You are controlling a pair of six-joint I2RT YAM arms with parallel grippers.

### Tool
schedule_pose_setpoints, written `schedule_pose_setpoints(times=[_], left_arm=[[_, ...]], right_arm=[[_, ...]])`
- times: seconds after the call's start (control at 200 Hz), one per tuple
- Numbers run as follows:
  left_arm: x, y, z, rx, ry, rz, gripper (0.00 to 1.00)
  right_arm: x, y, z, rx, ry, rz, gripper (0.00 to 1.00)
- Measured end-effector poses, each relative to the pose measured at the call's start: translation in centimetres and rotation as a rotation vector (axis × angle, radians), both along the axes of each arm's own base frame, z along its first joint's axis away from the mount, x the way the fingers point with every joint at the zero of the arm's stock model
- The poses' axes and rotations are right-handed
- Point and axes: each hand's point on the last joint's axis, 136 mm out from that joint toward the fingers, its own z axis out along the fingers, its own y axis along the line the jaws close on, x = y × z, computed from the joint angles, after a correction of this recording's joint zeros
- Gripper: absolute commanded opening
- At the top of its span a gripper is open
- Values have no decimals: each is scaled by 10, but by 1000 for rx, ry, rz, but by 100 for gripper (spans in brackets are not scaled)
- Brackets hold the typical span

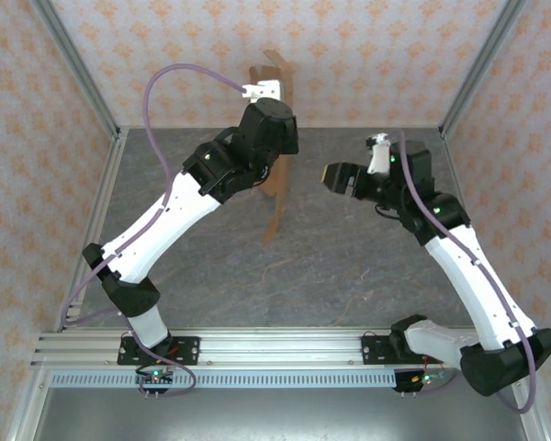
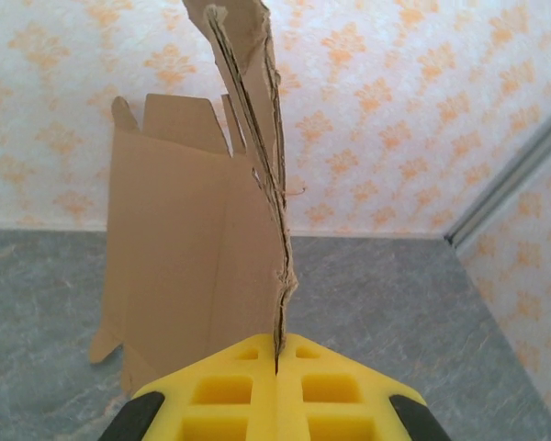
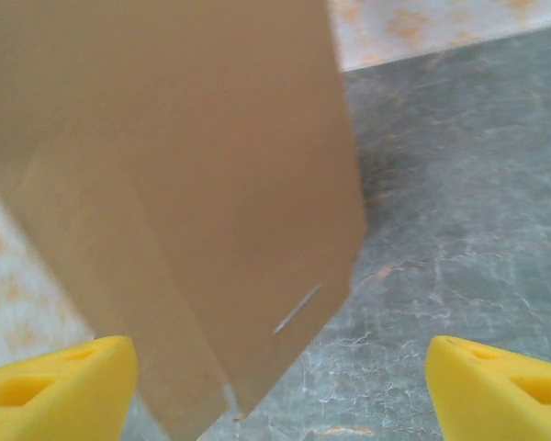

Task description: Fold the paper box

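We see the paper box [image 1: 276, 204] as a flat, unfolded sheet of brown cardboard standing on edge, roughly upright, over the grey table [image 1: 349, 276] toward its far side. Its top reaches up against the patterned back wall [image 1: 376, 55]. We cannot tell whether its lowest corner rests on the table.

In the left wrist view, the left gripper [image 2: 276, 356] has its yellow fingers [image 2: 225, 390] pressed together on the near edge of the sheet [image 2: 179, 257]. The corrugated edge rises straight up out of the seam between them. Flaps and notches show along the top of the cardboard.

The right gripper [image 1: 336, 174] sits to the right of the sheet, facing it and apart from it. In the right wrist view, we see that gripper [image 3: 277, 381] with its jaws spread wide, one yellow fingertip [image 3: 60, 390] at each lower corner. The cardboard [image 3: 165, 175] hangs in front of them with a short slit near its lower corner, and neither fingertip touches it.
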Motion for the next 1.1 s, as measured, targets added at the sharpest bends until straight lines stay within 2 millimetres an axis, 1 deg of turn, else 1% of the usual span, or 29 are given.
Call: schedule_pose_setpoints(times=[0.09, 0.155, 0.205, 0.255, 0.325, 0.38, 0.485, 0.57, 0.661, 0.796, 0.931, 0.971, 1.026, 1.066, 1.101], left_arm=[[-1, 9, 10, -85, -7, 69, 0], [-2, 16, 21, -156, -20, 115, 0], [-3, 21, 29, -205, -33, 144, 0], [-5, 25, 38, -247, -47, 168, 0], [-7, 31, 48, -300, -66, 197, 0], [-8, 34, 54, -335, -76, 216, 0], [-9, 38, 58, -369, -81, 235, 0], [-9, 38, 58, -375, -77, 239, 0], [-10, 39, 60, -377, -76, 240, 0], [-10, 41, 64, -378, -83, 248, 0], [-10, 43, 65, -374, -90, 262, 0], [-9, 43, 65, -367, -92, 261, 0], [-9, 43, 66, -346, -97, 256, 10], [-8, 42, 67, -327, -106, 250, 28], [-7, 42, 68, -299, -116, 245, 40]], right_arm=[[-18, 17, 18, -30, -107, 69, 82], [-27, 27, 29, -47, -179, 98, 82], [-30, 35, 34, -68, -227, 115, 82], [-32, 43, 35, -100, -261, 131, 81], [-30, 53, 33, -154, -293, 142, 79], [-23, 59, 32, -207, -319, 135, 77], [-7, 64, 32, -310, -376, 104, 73], [2, 64, 32, -386, -425, 85, 64], [9, 63, 33, -451, -462, 71, 51], [16, 63, 40, -517, -517, 74, 33], [20, 63, 44, -559, -548, 72, 10], [21, 63, 43, -571, -555, 71, 5], [22, 63, 43, -583, -559, 73, 0], [22, 63, 43, -586, -559, 75, 0], [21, 62, 45, -585, -556, 75, 0]])
